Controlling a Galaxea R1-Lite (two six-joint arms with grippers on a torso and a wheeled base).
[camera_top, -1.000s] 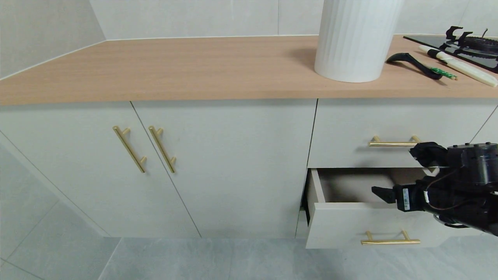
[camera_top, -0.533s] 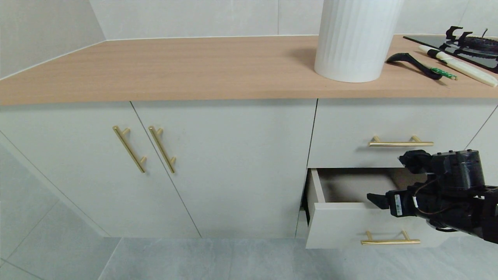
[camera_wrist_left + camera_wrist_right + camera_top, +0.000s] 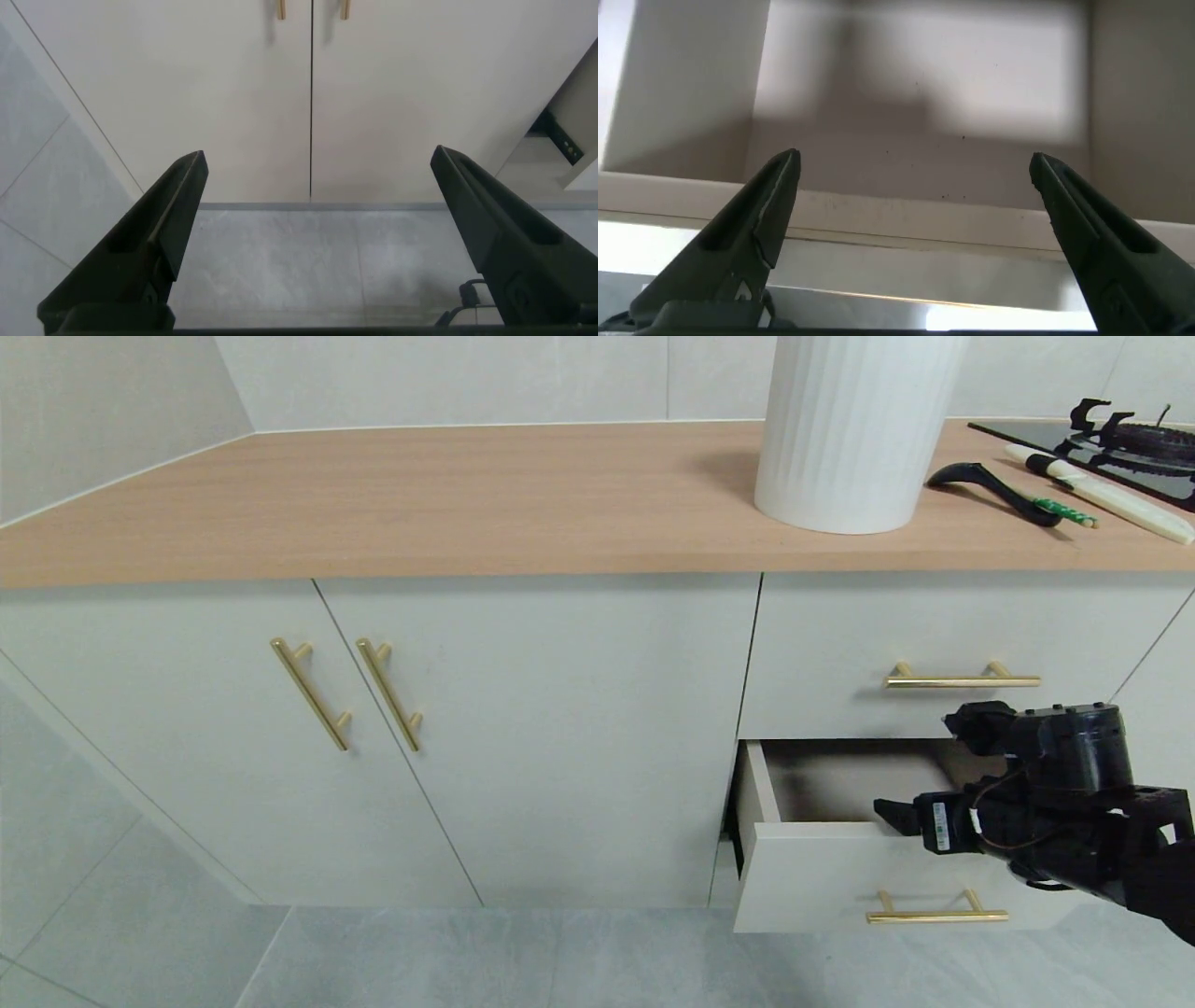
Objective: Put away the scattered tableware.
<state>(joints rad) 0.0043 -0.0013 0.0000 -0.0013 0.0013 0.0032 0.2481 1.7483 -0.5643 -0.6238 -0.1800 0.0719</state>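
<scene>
R pincer (image 3: 920, 763) released at 1 open drawer (image 3: 812, 877); L pincer (image 3: 313, 233) released too; 4 gold handles (image 3: 962, 680).

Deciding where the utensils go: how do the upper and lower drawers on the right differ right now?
The upper drawer is shut; the lower drawer is pulled out. The upper drawer's inside is hidden; the lower drawer's visible inside is bare. The right gripper, jaws apart, hovers at the lower drawer's opening, just below the upper drawer's front. Both have pale fronts and horizontal gold bar handles.
</scene>
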